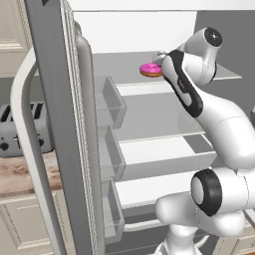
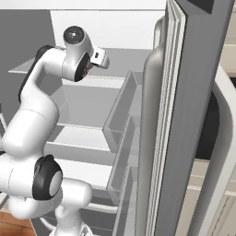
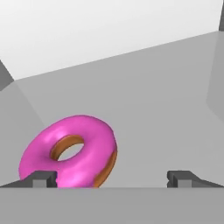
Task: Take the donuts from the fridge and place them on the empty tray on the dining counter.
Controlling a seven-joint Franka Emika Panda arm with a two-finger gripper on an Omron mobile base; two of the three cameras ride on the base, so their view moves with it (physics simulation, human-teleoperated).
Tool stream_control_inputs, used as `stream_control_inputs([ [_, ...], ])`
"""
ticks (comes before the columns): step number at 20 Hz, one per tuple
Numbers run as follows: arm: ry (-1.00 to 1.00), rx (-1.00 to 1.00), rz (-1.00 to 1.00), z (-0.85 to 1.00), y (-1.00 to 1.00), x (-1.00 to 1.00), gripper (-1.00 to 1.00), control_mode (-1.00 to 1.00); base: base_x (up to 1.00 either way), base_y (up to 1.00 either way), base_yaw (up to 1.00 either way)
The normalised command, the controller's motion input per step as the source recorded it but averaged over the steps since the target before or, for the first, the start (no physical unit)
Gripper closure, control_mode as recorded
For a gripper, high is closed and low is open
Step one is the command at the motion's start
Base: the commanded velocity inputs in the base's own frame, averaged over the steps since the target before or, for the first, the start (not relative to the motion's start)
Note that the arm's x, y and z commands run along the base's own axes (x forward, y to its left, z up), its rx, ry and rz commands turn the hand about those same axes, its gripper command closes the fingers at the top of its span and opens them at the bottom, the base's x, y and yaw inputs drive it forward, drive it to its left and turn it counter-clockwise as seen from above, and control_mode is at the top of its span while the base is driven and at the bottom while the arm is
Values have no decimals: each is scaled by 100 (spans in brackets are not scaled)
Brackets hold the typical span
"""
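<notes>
Nearest to the hand camera are the two dark fingertips (image 3: 43, 178) of the hand (image 3: 111, 178), which stand wide apart and hold nothing. Just beyond them lies the pink donut (image 3: 72, 151), flat on the grey fridge shelf (image 3: 153, 113), its icing side up and its tan underside showing at the lower rim. It is not centred between the fingertips: it sits toward one of them, and this fingertip covers a little of its near rim, while the other fingertip has only bare shelf before it (whether the first one touches the icing, I cannot tell).

From the left base view, the open fridge door (image 1: 60, 124) with its white handle stands closest, then the white arm, and behind the arm's wrist the same donut (image 1: 149, 69) rests on the upper shelf, near its front edge. Farther back is the white wall of the fridge (image 2: 115, 27).

My judgement is that the donut is light and soft, with icing that marks easily and may be a little slippery. A gentle grip across the ring, from outer rim to outer rim, seems best, with the hand first shifted sideways so the donut lies in the middle. Strong pressing could squash it.
</notes>
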Motion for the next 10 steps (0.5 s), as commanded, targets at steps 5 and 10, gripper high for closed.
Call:
stream_control_inputs([
  [5, 3, 4, 0, -2, 0, 39, -100, -100, 0, 0, 0],
  [10, 2, 0, 0, -12, 0, 26, -100, -100, 0, 0, 0],
])
